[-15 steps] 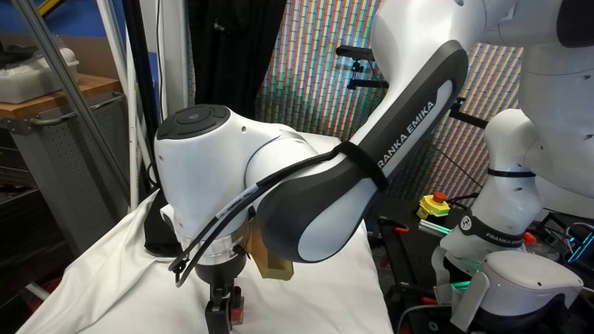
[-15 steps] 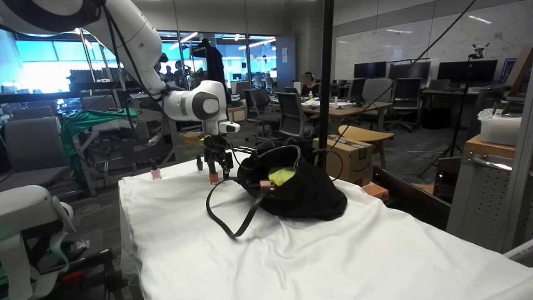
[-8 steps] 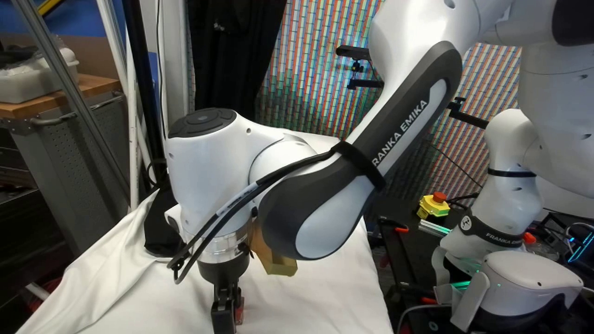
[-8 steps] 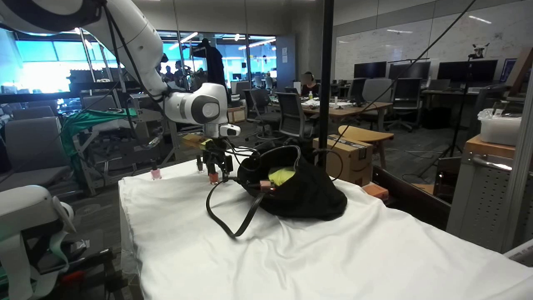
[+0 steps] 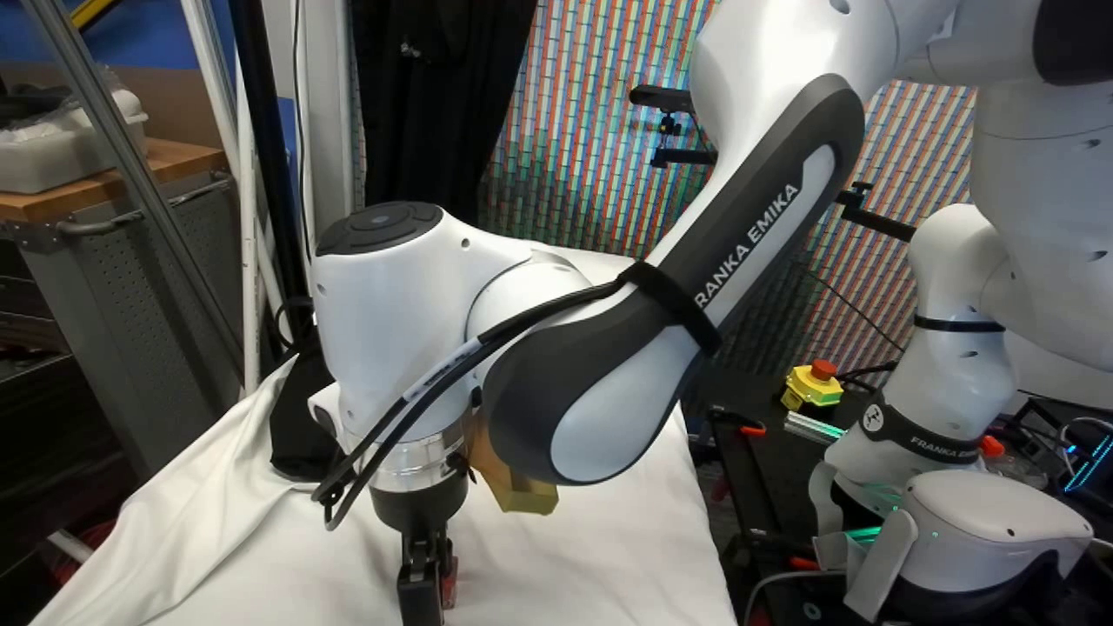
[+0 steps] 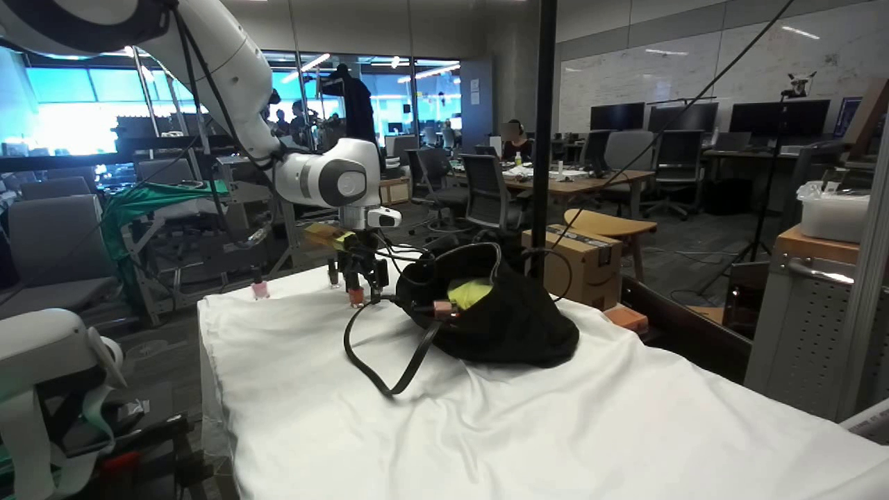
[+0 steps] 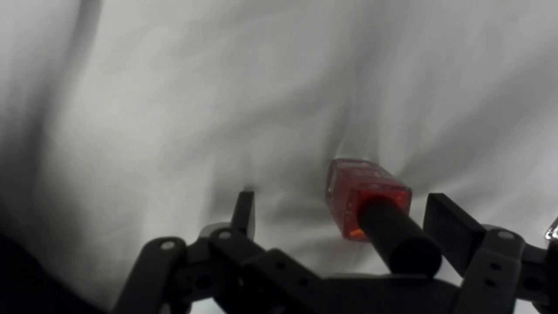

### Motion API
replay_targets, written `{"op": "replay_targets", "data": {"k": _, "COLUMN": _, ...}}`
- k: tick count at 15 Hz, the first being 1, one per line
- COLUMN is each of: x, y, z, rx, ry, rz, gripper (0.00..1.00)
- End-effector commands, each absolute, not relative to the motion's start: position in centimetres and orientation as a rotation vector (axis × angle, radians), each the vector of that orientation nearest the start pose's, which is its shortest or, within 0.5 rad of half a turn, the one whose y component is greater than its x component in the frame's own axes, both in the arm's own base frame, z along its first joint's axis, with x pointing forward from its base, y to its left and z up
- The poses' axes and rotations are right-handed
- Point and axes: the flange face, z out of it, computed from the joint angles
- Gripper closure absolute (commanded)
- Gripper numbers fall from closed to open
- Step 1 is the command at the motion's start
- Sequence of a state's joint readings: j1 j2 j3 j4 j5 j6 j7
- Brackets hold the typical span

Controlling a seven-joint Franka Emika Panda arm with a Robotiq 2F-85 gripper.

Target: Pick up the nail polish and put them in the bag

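A red nail polish bottle (image 7: 355, 192) with a black cap stands on the white cloth, between the spread fingers of my gripper (image 7: 341, 195). It sits nearer the right finger in the wrist view, with a wide gap on the left. Nothing is gripped. In an exterior view the red bottle (image 6: 356, 297) shows beside the gripper (image 6: 366, 281); a dark bottle (image 6: 333, 278) is behind and a pink bottle (image 6: 260, 287) farther left. The black bag (image 6: 514, 330) lies mouth open just right of the gripper, holding a yellow-green thing (image 6: 470, 294) and a pinkish bottle (image 6: 443, 310).
The bag's handle (image 6: 392, 390) loops out over the white cloth (image 6: 312, 389). Something shiny (image 7: 552, 230) cuts into the right edge of the wrist view. A second robot arm (image 5: 939, 417) stands beside the table, near a yellow-and-red stop button (image 5: 812, 384).
Over the last second my gripper came down and shifted slightly around the red bottle, covering more of it in an exterior view. In the latest half second it barely moved. The bottles and bag stayed put.
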State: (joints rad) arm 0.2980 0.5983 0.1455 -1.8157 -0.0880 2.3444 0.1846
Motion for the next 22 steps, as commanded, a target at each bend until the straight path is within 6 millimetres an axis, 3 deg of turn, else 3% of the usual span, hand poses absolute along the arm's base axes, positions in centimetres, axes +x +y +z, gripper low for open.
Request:
{"op": "replay_targets", "data": {"k": 1, "x": 57.8, "y": 26.8, "z": 21.5, "rx": -3.086, "ry": -0.491, "rz": 0.096, "gripper": 0.0}}
{"op": "replay_targets", "data": {"k": 12, "x": 55.9, "y": 27.3, "z": 23.0, "rx": -3.1, "ry": -0.531, "rz": 0.088, "gripper": 0.0}}
{"op": "replay_targets", "data": {"k": 22, "x": 56.2, "y": 27.6, "z": 22.5, "rx": -3.097, "ry": -0.536, "rz": 0.065, "gripper": 0.0}}
